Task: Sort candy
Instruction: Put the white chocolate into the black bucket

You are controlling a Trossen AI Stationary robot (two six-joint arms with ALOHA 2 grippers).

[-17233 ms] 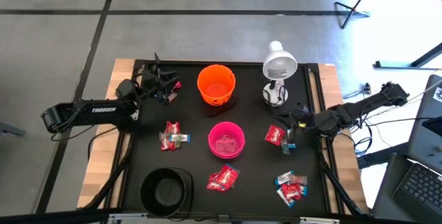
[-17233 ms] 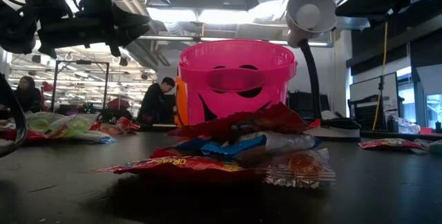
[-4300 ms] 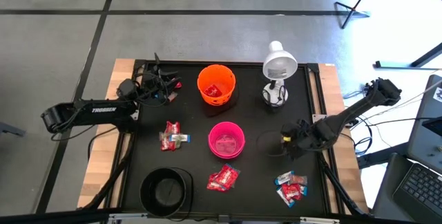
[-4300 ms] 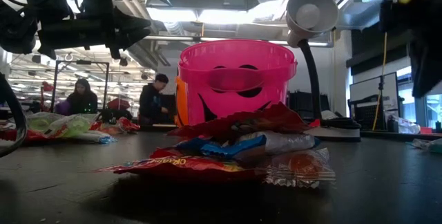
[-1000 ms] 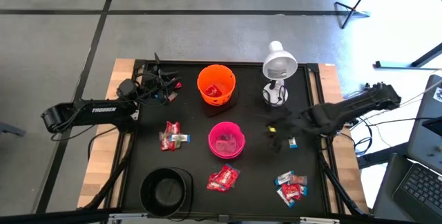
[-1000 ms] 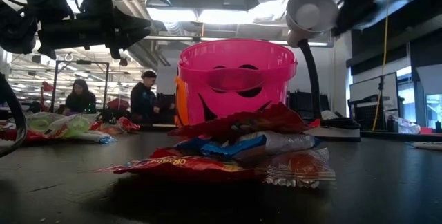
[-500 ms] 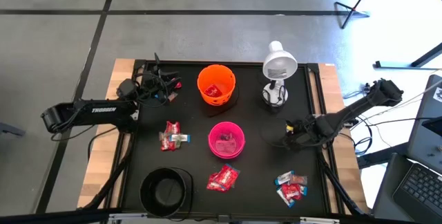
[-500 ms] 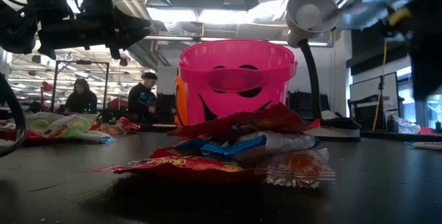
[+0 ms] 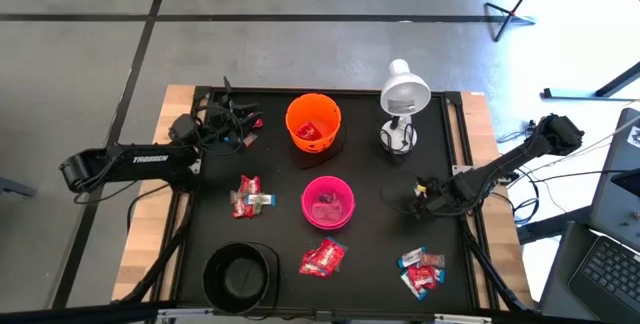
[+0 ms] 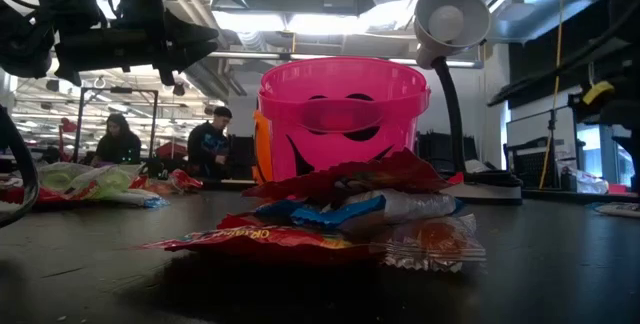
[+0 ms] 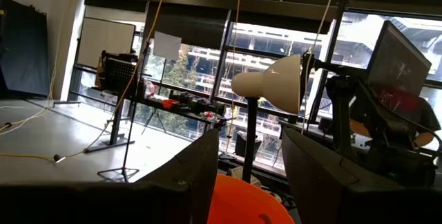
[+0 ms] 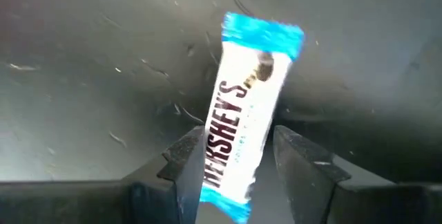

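- Landmark: the pink bowl [image 9: 328, 202] at the middle of the worktop [image 9: 275, 159].
- Done so far, as we read it: the orange bowl [image 9: 313, 121] behind the pink bowl has red candy in it, and the pink bowl seems to hold some pale wrappers. The black bowl [image 9: 240, 275], front-left of the pink bowl, looks empty.
- In hand: our right hand [image 9: 421, 196] sits right of the pink bowl, low over the worktop. The right wrist view shows a blue-and-white bar [image 12: 245, 113] between its fingers [image 12: 190, 158]; they look pressed on its sides, so we take it as gripped.
- We can't tell which bowl that bar is meant for.
- Left to do: the candy pile [image 9: 248, 195] left of the pink bowl, the mostly red pile [image 9: 323, 258] in front of it, and the mixed red and blue pile [image 9: 421, 270] front-right of it. All three are still loose on the worktop.
- Our left hand [image 9: 240, 124] is parked far left of the orange bowl, right by some candy. Its fingers [image 11: 200, 172] stand partly apart with nothing between them.
- The lamp [image 9: 403, 99] stands right of the orange bowl, not part of the sort.
- Judgement: roughly early-to-mid; most candy is still unsorted.
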